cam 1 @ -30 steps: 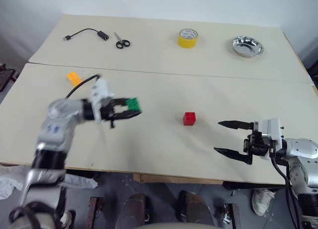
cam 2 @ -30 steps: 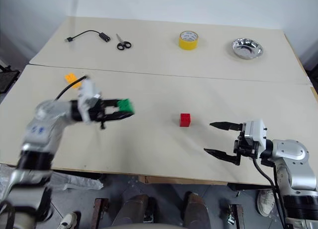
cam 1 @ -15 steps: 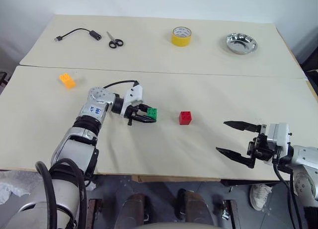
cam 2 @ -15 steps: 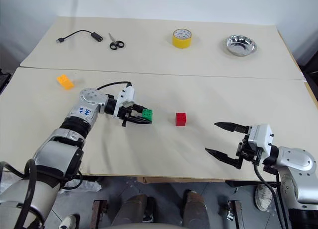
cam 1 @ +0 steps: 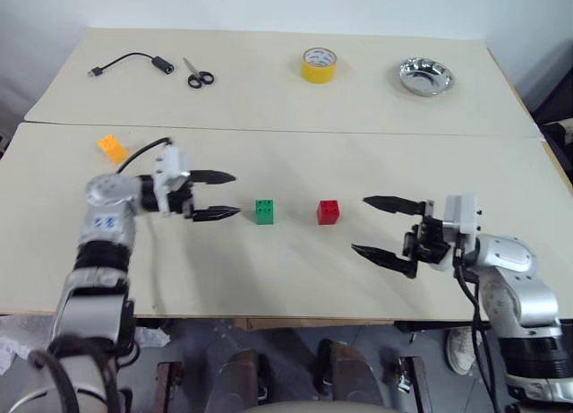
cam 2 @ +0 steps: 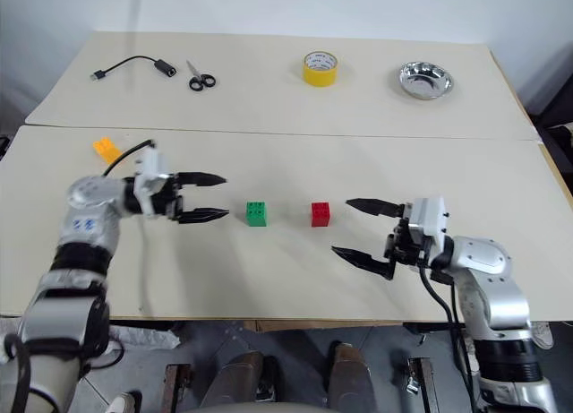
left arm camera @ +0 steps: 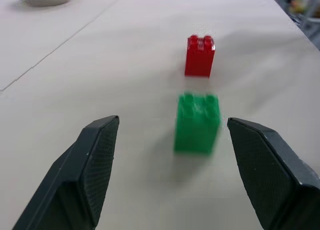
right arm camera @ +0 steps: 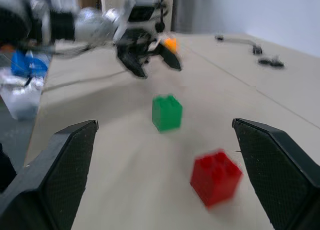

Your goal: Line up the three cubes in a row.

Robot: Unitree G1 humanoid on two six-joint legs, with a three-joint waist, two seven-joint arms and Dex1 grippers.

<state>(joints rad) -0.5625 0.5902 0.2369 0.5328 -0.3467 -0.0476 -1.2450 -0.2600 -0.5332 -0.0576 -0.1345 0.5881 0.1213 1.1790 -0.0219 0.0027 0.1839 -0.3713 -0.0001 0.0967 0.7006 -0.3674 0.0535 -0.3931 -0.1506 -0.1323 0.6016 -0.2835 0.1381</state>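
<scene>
right pincer (cam 1: 387, 227): nearest thing on the table, spread wide and empty, pointing left toward the red cube, a bit short of it.

left pincer (cam 1: 218, 195): fingers spread, nothing between them, tips just left of the green cube and clear of it.

green cube (cam 1: 264, 211): sitting on the table (cam 1: 295, 288) on its own, studs up, just left of the red one with a small gap.

red cube (cam 1: 328, 211): same row as the green, roughly mid-table, between the two pincers.

orange-yellow cube (cam 1: 112, 148): the odd one out, way off at the far left, well apart from the other two.

step in hand: looks like green is placed next to red, so two of three are lined up.

next move: I'd guess the left pincer goes for the orange-yellow cube, since it's on that side, and sets it left of the green on the same line with a similar gap. Needs a careful pinch, the block is small and lies at an angle.

far stuff: cable, scissors, tape roll (cam 1: 318, 64), metal bowl (cam 1: 425, 76), not part of this.
</scene>
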